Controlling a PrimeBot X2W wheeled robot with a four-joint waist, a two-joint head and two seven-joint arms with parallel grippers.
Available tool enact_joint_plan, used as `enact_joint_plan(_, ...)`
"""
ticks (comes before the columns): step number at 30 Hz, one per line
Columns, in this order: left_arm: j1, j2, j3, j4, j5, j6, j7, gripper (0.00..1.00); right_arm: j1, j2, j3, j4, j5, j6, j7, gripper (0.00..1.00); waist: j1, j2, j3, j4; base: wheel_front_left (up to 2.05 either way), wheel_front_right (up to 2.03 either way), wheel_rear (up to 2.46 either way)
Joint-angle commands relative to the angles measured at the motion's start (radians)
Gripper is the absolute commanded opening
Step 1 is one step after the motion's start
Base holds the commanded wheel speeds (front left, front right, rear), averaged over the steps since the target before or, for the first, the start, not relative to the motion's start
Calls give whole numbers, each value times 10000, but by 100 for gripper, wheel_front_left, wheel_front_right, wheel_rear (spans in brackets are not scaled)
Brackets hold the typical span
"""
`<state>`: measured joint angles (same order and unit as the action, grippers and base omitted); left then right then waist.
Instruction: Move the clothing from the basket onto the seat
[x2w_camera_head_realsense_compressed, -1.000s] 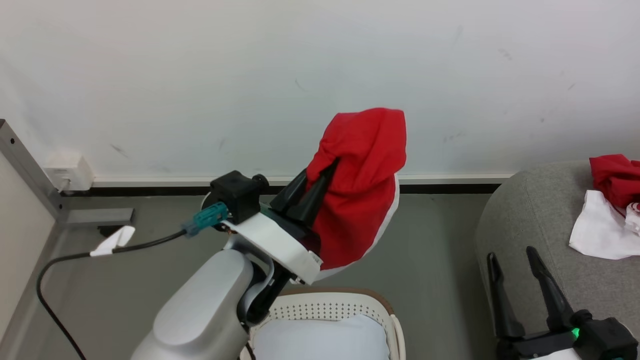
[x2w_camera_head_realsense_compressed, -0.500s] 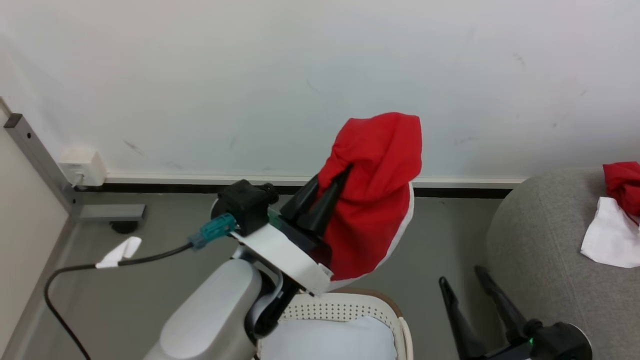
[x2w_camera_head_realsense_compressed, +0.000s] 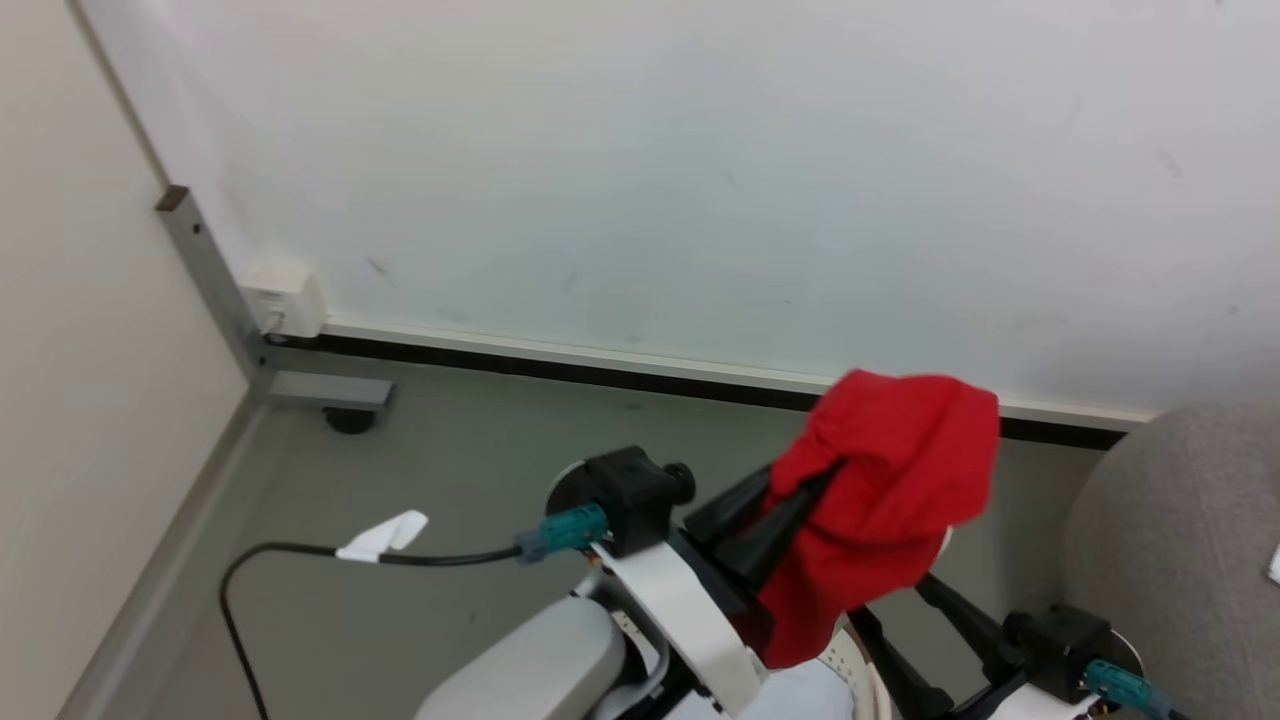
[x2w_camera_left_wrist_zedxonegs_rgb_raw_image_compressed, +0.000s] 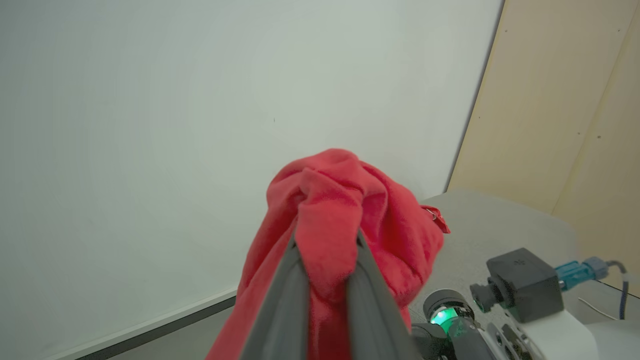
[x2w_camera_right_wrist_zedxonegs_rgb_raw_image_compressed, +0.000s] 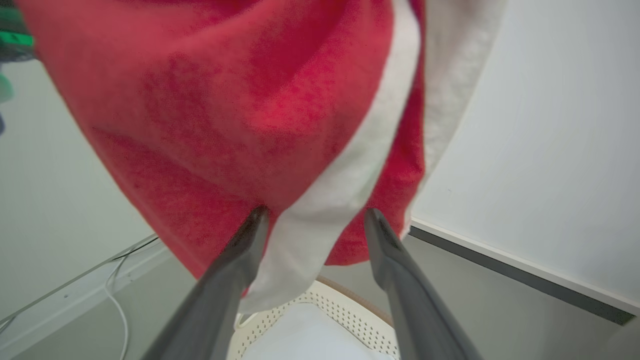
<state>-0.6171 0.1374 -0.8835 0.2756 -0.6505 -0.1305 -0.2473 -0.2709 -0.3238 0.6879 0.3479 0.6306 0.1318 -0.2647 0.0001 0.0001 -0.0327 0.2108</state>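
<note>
The clothing (x2w_camera_head_realsense_compressed: 890, 480) is a bright red garment with white trim, hanging in the air from my left gripper (x2w_camera_head_realsense_compressed: 800, 490), which is shut on a bunch of it. In the left wrist view the two fingers (x2w_camera_left_wrist_zedxonegs_rgb_raw_image_compressed: 285, 295) pinch the red fabric (x2w_camera_left_wrist_zedxonegs_rgb_raw_image_compressed: 350, 200). My right gripper (x2w_camera_head_realsense_compressed: 890, 600) stands open just under the garment. In the right wrist view it (x2w_camera_right_wrist_zedxonegs_rgb_raw_image_compressed: 316, 212) has its tips on either side of the hanging white strip of the clothing (x2w_camera_right_wrist_zedxonegs_rgb_raw_image_compressed: 240, 110). The cream basket (x2w_camera_right_wrist_zedxonegs_rgb_raw_image_compressed: 350, 310) lies below. The grey seat (x2w_camera_head_realsense_compressed: 1180, 540) is at the right.
A pale cushion (x2w_camera_right_wrist_zedxonegs_rgb_raw_image_compressed: 310, 335) lies in the basket. A white wall with a dark baseboard stands close behind. A wall socket box (x2w_camera_head_realsense_compressed: 285, 298), a grey metal post (x2w_camera_head_realsense_compressed: 215, 280) and a black cable with a white tag (x2w_camera_head_realsense_compressed: 385, 535) are at the left.
The head camera has swung left, so the seat has slid to the right edge. My right gripper has come in under the hanging garment. The left gripper still holds the garment.
</note>
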Motion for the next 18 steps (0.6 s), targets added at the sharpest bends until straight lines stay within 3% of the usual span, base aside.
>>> enact_joint_plan(1, -83, -24, -263, -41, -228, 1, 29, 0, -335, -215, 508, -36, 472, -22, 6, 100, -1, -1, -97, 354, 0, 0, 0)
enact_joint_plan(8, -224, -10, -1207, 62, -611, 2, -10, 0, -1368, -1140, 2332, -710, 1714, -22, 5, 100, -1, -1, -215, 949, 0, 0, 0)
enact_joint_plan(18, -362, 40, -1447, 670, -993, 2, -99, 0, -1028, -854, 1427, -1699, 521, -22, 3, 100, -1, -1, -200, 1233, 0, 0, 0)
